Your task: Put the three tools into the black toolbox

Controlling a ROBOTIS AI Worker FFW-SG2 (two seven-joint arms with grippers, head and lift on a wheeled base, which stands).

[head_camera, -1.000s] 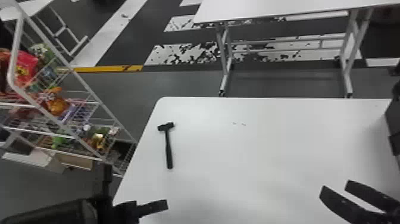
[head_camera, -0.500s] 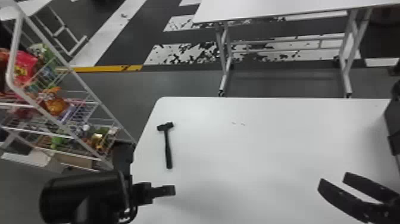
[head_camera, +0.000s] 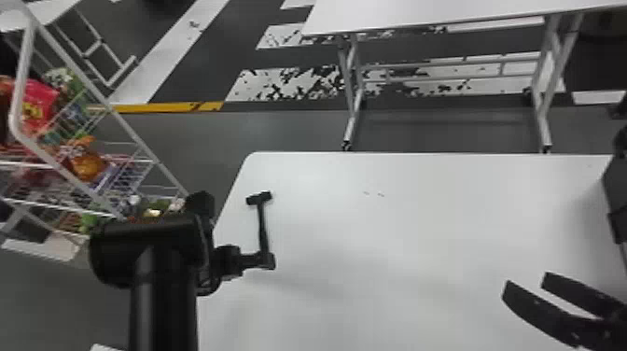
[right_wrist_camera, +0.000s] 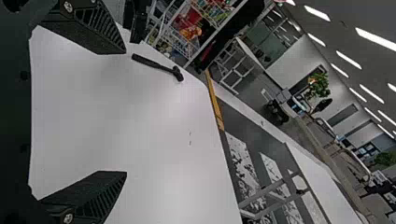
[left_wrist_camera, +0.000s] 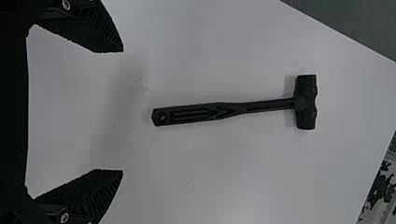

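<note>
Hammer (head_camera: 262,224) lies left of centre in the head view on a white surface (head_camera: 410,219), handle end near the left gripper (head_camera: 270,261), its fingers spread and empty, like the right gripper's (head_camera: 526,281), lower right.

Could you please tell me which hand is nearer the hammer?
The left hand, close to the hammer; the right hand is farther off across the table.

Free room above the table (head_camera: 396,224), right of the hammer (head_camera: 262,221)

Black hammer (left_wrist_camera: 224,110) flat on table (head_camera: 382,252)
</note>
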